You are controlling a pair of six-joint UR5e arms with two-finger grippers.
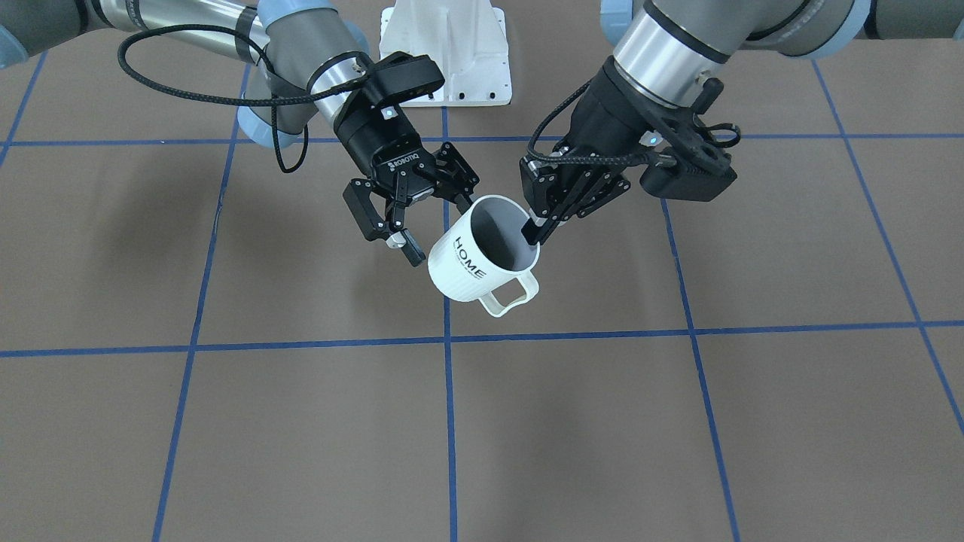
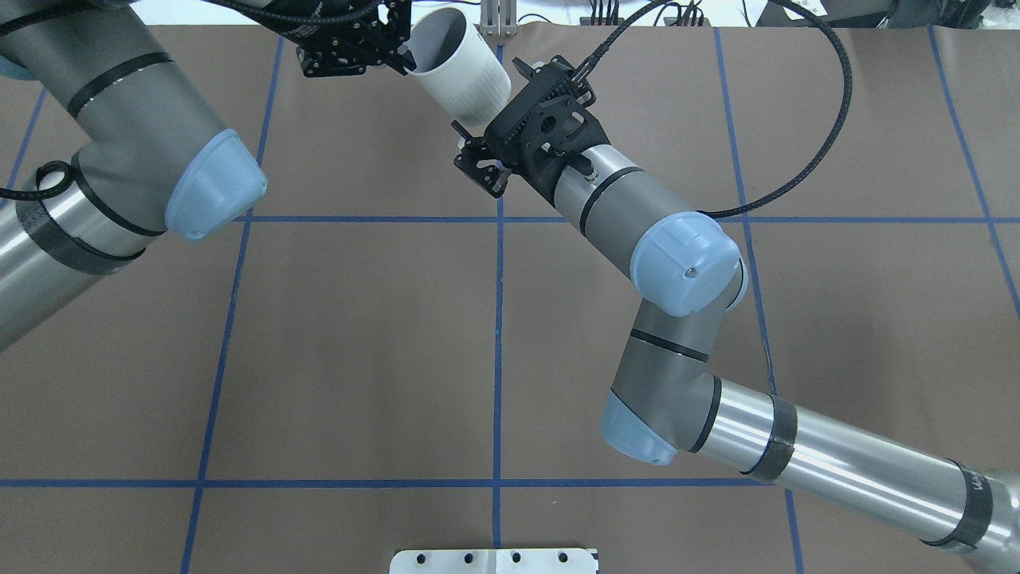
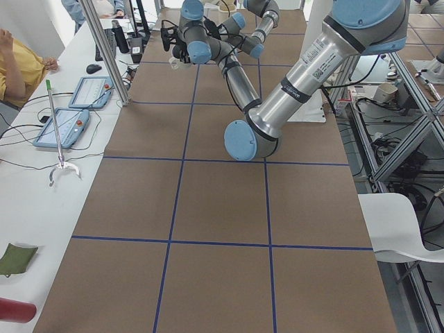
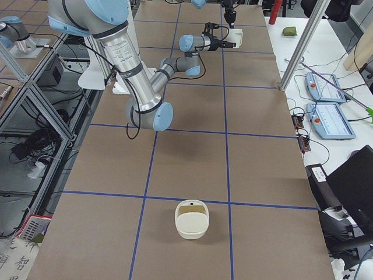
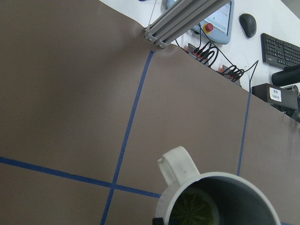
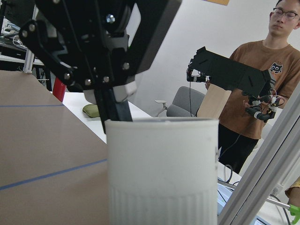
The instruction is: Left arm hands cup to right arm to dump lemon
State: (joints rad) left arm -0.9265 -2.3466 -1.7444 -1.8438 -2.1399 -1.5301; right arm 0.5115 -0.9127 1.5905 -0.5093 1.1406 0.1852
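Small white ribbed mug with black "HOME" lettering and a squared loop handle, tilted in mid-air over the brown table gridded with blue tape, a yellow-green lemon slice down in its grey inside. Pinched at the rim by the black two-finger left gripper, one finger inside and one outside. Just beside the opposite wall, the black right gripper, jaws spread wide, seemingly short of contact, though hard to judge.

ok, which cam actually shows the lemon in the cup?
Left wrist-mounted: it looks down into the cup onto the lemon. Front-facing and overhead show only the grey inner wall, right wrist only the outer wall, and in the side views the cup is too small.
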